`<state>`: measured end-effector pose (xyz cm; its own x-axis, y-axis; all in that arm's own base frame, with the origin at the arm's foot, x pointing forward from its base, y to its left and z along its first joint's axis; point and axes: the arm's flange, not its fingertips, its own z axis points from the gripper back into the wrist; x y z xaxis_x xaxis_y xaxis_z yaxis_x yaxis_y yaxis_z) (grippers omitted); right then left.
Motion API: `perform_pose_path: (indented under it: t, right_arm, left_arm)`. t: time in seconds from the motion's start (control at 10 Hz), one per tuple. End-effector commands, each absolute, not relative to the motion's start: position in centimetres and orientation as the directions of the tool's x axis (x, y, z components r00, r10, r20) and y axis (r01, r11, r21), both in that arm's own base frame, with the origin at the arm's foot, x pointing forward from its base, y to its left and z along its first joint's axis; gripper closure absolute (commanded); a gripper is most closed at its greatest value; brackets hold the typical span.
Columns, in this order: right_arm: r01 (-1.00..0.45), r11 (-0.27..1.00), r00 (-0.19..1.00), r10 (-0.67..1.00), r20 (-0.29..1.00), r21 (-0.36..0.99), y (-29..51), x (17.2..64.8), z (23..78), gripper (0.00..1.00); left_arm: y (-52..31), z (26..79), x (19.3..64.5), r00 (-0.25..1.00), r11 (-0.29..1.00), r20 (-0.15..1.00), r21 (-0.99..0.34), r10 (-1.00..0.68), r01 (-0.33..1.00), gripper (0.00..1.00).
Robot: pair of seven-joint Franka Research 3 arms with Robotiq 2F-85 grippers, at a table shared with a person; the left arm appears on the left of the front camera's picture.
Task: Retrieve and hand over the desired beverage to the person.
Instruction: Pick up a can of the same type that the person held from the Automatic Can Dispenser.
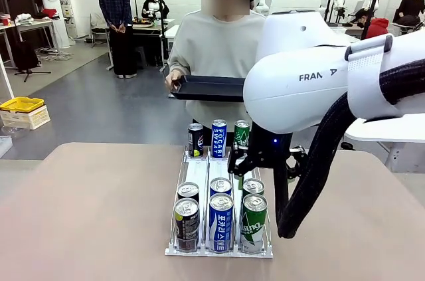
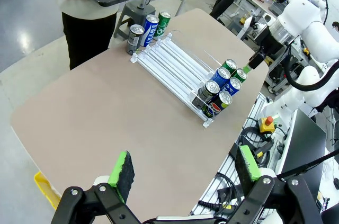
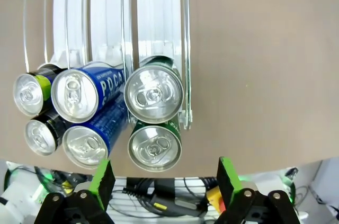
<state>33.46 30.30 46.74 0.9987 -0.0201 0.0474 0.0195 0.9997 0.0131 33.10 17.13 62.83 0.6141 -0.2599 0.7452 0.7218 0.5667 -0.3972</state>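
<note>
Beverage cans [image 1: 221, 221], black, blue and green, stood in a clear three-lane rack [image 1: 198, 169] on the table [image 1: 86, 208], six at its near end and three at the far end. The right gripper [image 3: 165, 175] hung spread above the near green cans [image 3: 153, 95]; the left gripper [image 2: 185, 168] was spread too. The person [image 1: 219, 48] held a dark tray [image 1: 209, 87].

Front view: fixed, robot's side, facing across the table [image 1: 99, 214] toward the person [image 1: 216, 48]. Left wrist view: high, distant, oblique over the can rack [image 2: 175, 68]. Right wrist view: close, straight down on front cans [image 3: 153, 94]. All share the rack.
</note>
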Motion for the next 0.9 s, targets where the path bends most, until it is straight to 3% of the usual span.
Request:
perform_pose_path:
  t: [0.0,0.8]
  right_arm:
    - [0.041,0.999,0.999,-0.042,0.028,0.028,30.5,31.8,45.8,0.0]
    - [0.057,0.998,0.997,-0.055,-0.044,0.03,30.3,33.5,42.3,0.0]
  left_arm:
    - [17.3,62.9,33.1,0.594,0.553,0.762,-0.388,-0.259,0.738,0.0]
    - [17.3,62.9,33.1,0.594,0.553,0.762,-0.388,-0.259,0.738,0.0]
